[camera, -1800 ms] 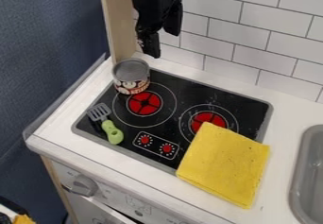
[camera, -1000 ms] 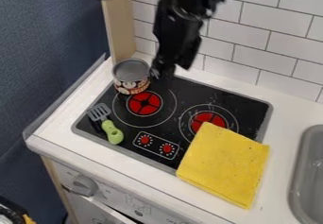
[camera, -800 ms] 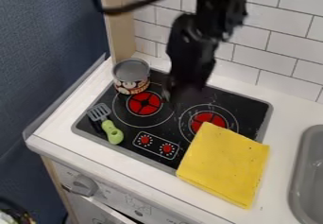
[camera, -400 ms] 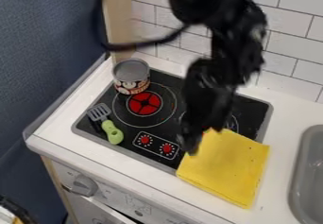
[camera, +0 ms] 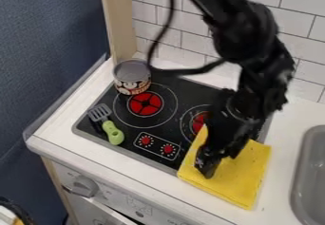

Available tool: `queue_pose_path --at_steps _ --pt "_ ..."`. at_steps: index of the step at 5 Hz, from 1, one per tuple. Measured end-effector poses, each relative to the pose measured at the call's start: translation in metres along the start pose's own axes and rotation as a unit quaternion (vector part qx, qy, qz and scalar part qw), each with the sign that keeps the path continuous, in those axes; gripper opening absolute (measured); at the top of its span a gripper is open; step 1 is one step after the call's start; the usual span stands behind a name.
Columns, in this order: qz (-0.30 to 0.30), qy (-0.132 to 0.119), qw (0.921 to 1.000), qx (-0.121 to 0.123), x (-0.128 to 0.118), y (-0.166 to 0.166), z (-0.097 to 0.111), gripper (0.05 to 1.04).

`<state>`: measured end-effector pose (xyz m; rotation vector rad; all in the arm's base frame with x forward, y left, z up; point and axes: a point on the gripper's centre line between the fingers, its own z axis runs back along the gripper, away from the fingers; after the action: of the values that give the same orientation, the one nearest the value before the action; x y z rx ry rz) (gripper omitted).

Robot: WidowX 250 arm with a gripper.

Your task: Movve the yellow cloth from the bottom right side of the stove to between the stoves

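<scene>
The black gripper (camera: 213,164) hangs over the left part of the yellow cloth (camera: 244,181), its tip covering some of it; whether it touches the cloth I cannot tell. Folded roughly square, the cloth lies over the lower right corner of the black stove top (camera: 127,118) and onto the white counter. Of the two red burners, the left one (camera: 145,104) is in full view, while the arm partly covers the right one (camera: 198,121).
An open can (camera: 132,78) stands at the stove's back left corner. A spatula with a green handle (camera: 112,132) lies on its left side. To the right is a grey sink (camera: 309,172); a tiled wall rises behind.
From the back wall near the can, the gripper has come forward, right and down to the cloth. The cloth, can and spatula have stayed where they were.
</scene>
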<state>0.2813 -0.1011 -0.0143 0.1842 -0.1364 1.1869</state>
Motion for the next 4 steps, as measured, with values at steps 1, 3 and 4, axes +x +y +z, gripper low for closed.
queue_pose_path --at_steps 1,3,4 --pt "-0.002 -0.007 1.0 0.005 -0.001 -0.009 -0.002 0.999" --pt "-0.013 -0.001 0.9999 -0.007 0.003 -0.027 -0.001 0.999" --pt "-0.011 -0.002 0.9998 -0.014 0.014 -0.038 0.0 0.999"
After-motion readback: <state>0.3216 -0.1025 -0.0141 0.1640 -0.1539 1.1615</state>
